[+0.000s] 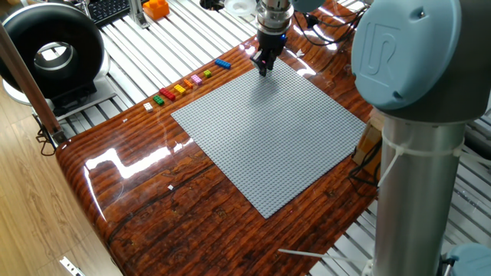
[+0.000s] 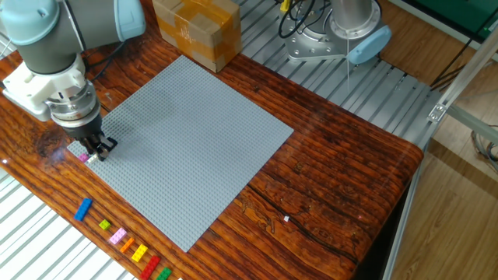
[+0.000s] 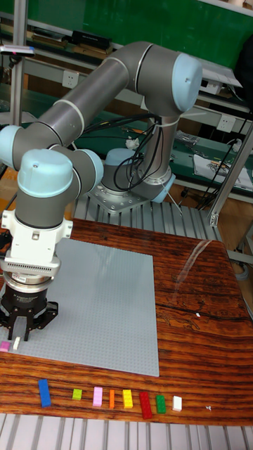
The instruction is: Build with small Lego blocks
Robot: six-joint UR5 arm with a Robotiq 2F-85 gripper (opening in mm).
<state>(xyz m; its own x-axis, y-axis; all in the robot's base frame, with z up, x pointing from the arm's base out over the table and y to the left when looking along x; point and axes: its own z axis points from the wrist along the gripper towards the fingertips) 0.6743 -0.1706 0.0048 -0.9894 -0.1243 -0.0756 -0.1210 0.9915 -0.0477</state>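
My gripper (image 1: 263, 67) (image 2: 99, 149) (image 3: 20, 337) points straight down at the corner of the grey baseplate (image 1: 268, 130) (image 2: 187, 132) (image 3: 105, 302). Its fingers stand close together on a tiny white brick (image 3: 15, 342), with a pink brick (image 2: 83, 158) (image 3: 5, 346) right beside it. The other small Lego blocks lie in a row on the wood beyond the plate's edge: blue (image 1: 222, 64) (image 2: 82, 208) (image 3: 44, 392), green (image 3: 77, 394), pink (image 3: 98, 396), orange (image 3: 111, 399), yellow (image 3: 127, 399), red (image 3: 145, 404), green (image 3: 160, 403) and white (image 3: 177, 403).
A cardboard box (image 2: 196, 29) stands at the plate's far corner. A black ring-shaped device (image 1: 50, 50) and an orange object (image 1: 156, 8) sit on the metal slats. The arm's thick column (image 1: 414, 115) rises beside the table. A white speck (image 2: 285, 218) lies on the wood.
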